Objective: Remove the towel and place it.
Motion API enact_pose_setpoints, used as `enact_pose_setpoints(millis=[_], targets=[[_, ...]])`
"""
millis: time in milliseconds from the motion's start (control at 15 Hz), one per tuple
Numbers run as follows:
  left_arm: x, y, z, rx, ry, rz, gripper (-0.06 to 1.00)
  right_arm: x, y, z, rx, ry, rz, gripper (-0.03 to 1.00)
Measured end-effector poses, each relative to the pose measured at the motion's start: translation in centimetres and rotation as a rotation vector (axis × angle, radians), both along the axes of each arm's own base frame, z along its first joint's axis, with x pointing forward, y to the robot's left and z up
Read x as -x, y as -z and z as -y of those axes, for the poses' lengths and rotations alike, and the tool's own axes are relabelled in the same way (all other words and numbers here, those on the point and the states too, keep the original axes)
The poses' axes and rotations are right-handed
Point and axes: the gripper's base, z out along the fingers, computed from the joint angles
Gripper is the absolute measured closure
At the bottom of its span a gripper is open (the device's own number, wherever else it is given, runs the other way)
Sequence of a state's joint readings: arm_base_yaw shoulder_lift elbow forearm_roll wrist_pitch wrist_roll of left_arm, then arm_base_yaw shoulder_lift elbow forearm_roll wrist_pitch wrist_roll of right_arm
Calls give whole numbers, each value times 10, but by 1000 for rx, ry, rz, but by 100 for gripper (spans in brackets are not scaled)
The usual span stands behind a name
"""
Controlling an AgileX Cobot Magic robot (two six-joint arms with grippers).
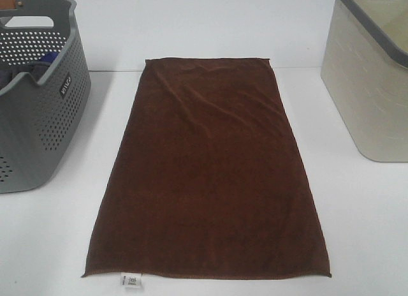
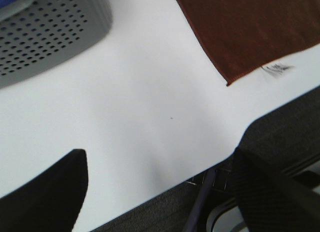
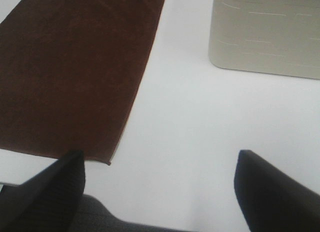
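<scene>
The dark brown towel lies spread flat on the white table, long side running front to back, with its small white tag at the near short edge. The left wrist view shows its near left corner and tag. The right wrist view shows its near right part. My left gripper is open and empty over bare table near the front edge, apart from the towel. My right gripper is open and empty, just right of the towel's near right corner. Neither gripper shows in the exterior high view.
A grey perforated basket stands at the left with a blue cloth inside; it also shows in the left wrist view. A beige bin stands at the right, also in the right wrist view. The table's front edge is close below both grippers.
</scene>
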State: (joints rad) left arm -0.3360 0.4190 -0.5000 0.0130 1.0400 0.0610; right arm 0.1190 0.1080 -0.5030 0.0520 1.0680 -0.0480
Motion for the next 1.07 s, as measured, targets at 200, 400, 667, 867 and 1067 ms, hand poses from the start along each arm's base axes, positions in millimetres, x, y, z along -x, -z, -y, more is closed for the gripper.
enact_pose_setpoints(millis=[200,400,667,867,1067], targets=[[24,-8,-13,48,-130,174,19,0,0,1,-1,90,0,20],[48,-12,-19,75,-222,330,19,0,0,1,-4,104,4,20],[61,-12,-20,76,-304,415,19,10,0,1,-8,104,68,20],[61,-12,-20,76,-305,417,19,17,0,1,-11,104,110,20],[62,-12,-20,76,-305,418,19,17,0,1,-11,104,113,20]])
